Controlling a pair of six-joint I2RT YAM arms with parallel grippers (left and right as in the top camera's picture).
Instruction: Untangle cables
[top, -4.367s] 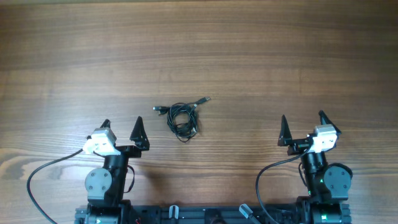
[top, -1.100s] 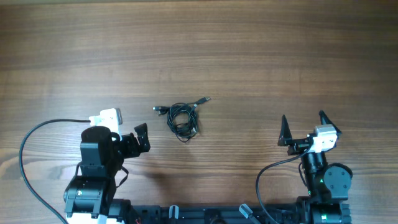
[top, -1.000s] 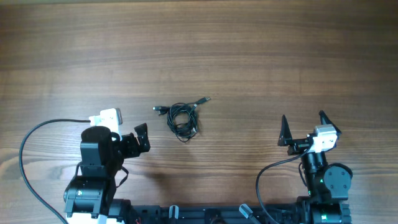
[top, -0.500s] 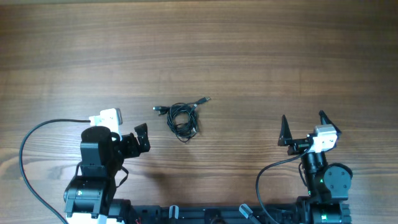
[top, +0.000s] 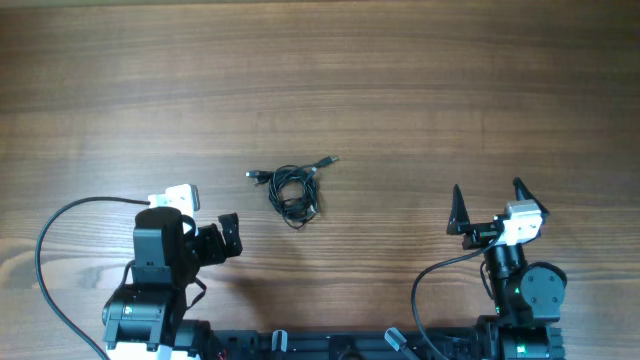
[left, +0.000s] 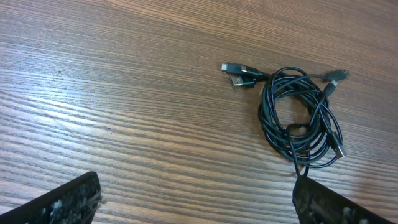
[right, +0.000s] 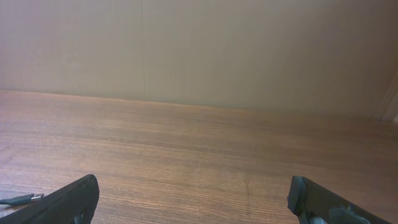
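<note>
Closest to me, my left gripper (left: 198, 200) has its jaws spread as wide as they go, one black fingertip (left: 78, 194) at seven o'clock in its wrist view and the other at five o'clock, with nothing between them but bare wood. From overhead, part of this gripper (top: 226, 238) is tucked beside my own arm, so I can make out only one finger clearly. My right gripper (top: 487, 195) is just as wide apart and holds nothing, its two pointed fingers standing up over the table (top: 400, 80) near the front edge.

Further out, the cables (top: 293, 190) lie in one small tangled coil on the wood, at about two o'clock from my left gripper and ten o'clock from my right, apart from both. In the left wrist view the coil (left: 298, 124) sits at about two o'clock, its lowest loops just beside my right-hand fingertip. A pair of plug ends (left: 239, 73) pokes out of the coil toward ten o'clock.

In the right wrist view, at eight o'clock, a thin dark tip (right: 18, 199) shows, probably a cable end. Beyond it the wood runs to a plain beige wall (right: 186, 43).
</note>
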